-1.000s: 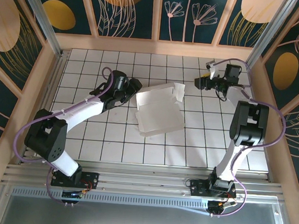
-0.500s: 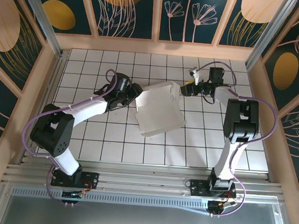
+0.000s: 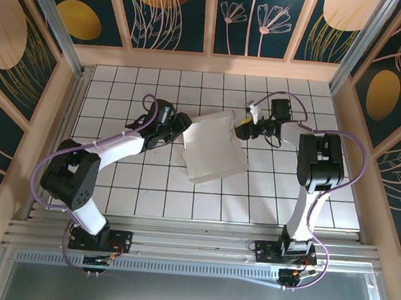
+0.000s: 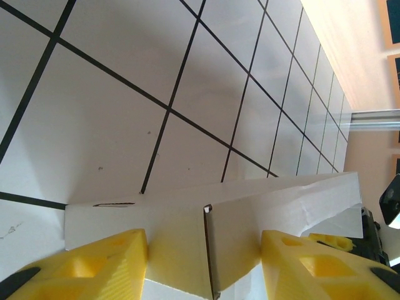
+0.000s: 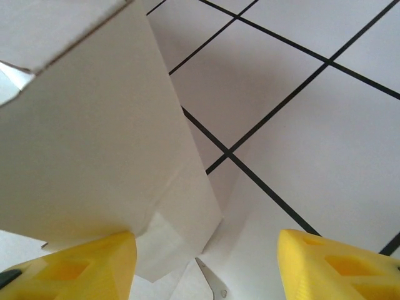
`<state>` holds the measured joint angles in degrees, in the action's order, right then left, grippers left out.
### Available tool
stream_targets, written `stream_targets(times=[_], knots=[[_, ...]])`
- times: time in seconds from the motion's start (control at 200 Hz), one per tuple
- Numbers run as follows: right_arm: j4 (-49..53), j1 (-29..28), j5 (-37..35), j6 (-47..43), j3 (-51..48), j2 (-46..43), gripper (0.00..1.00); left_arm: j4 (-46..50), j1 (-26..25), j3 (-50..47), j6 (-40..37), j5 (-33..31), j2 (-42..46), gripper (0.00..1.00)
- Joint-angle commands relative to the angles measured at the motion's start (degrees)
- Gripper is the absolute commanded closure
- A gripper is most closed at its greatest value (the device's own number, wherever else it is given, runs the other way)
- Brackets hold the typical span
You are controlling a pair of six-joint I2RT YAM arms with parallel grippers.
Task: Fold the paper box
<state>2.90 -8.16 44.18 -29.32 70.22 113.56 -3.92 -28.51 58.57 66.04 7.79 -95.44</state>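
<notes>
Your left gripper [image 4: 203,244]: yellow fingers [image 4: 94,265] stand partly apart. A creased wall of the plain white cardboard paper box [image 3: 215,148] spans the gap between them, and no clamping is visible. Your right gripper [image 5: 205,244]: its yellow fingers [image 5: 337,262] are spread wide and hold nothing. One finger meets a flap of the box; the other sits clear of it over bare tile. From above, the left gripper is at the box's left edge and the right gripper at its far right corner. The box lies half-formed, far flap raised, on the white tiled table [image 3: 148,187].
</notes>
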Motion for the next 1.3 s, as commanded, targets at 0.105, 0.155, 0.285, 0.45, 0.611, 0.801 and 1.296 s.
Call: stream_targets(times=[0.105,0.155,0.285,0.45,0.611,0.801,1.296], knots=[[2.4,-2.9,-0.5,-5.4,2.8,-0.7,0.38,0.3,-0.7,0.2,-2.0,2.8,-1.3,0.51],[2.4,-3.3,-1.0,-5.7,3.1,-0.8,0.38,0.2,-0.7,0.1,-2.0,2.9,-1.4,0.51],[2.5,-4.3,-3.1,-6.9,4.0,-0.9,0.38,0.3,-0.7,0.2,-2.6,3.2,-1.5,0.52],[1.7,-5.8,-7.0,-7.0,5.4,-0.6,0.38,0.1,-0.7,0.3,-3.2,3.9,-1.9,0.52],[-1.5,-7.5,-9.5,-5.8,5.0,-0.2,0.35,-0.1,-0.7,0.4,-3.6,4.6,-2.1,0.53],[-3.4,-8.8,-11.8,-5.9,5.2,0.2,0.37,0.1,-0.8,0.4,-4.1,4.8,-1.9,0.53],[10.9,-4.6,-4.7,-12.5,7.6,-5.3,0.24,0.6,-0.8,0.7,-4.5,4.3,-1.7,0.54]])
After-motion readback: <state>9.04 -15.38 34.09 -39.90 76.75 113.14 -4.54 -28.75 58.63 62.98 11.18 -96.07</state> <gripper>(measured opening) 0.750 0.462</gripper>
